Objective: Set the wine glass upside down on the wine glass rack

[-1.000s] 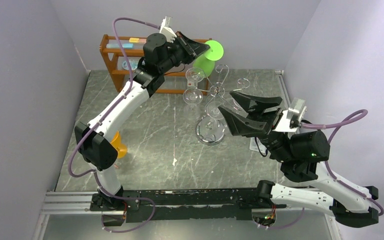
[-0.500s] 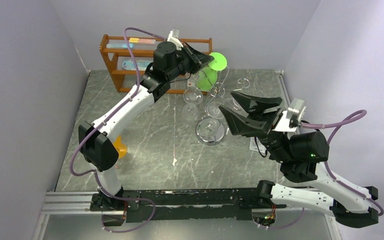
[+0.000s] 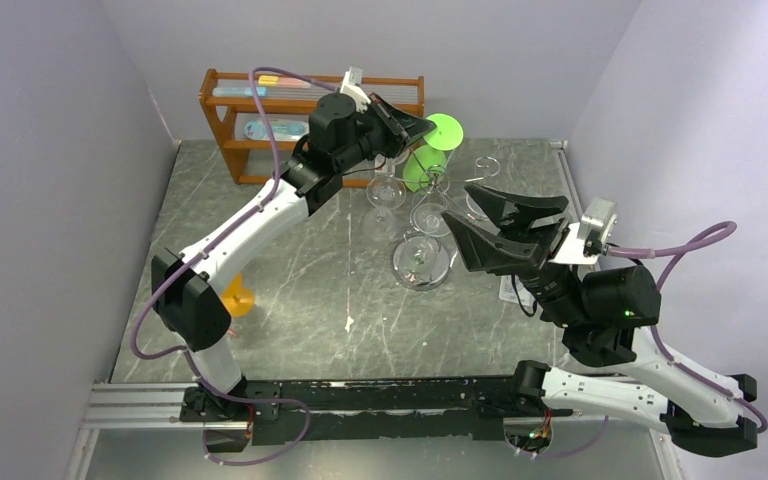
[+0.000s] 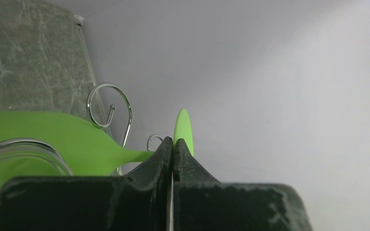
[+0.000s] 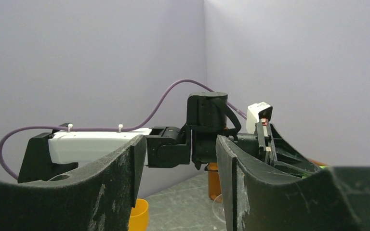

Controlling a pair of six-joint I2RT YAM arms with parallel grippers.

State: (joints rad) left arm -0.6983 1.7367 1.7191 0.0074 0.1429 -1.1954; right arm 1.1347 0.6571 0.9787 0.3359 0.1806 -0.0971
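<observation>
My left gripper [image 3: 426, 129] is shut on the stem of a bright green wine glass [image 3: 422, 166], held foot-up and bowl-down among the upper arms of the chrome wine glass rack [image 3: 422, 264]. In the left wrist view the closed fingertips [image 4: 173, 141] pinch the stem between the green bowl [image 4: 53, 139] and the foot, with a chrome spiral arm [image 4: 109, 103] just behind. I cannot tell if the glass rests on an arm. My right gripper [image 3: 457, 203] is open and empty, hovering just right of the rack; its jaws [image 5: 180, 144] stand wide apart.
Clear wine glasses [image 3: 386, 190] hang upside down on the rack's left side. A brown wooden shelf unit [image 3: 250, 112] stands at the back left. An orange cup [image 3: 239, 298] sits beside the left arm, also in the right wrist view [image 5: 139, 214]. Walls close in on both sides.
My left arm has carried the green glass a little toward the front and down, among the rack's arms. My right gripper has barely moved.
</observation>
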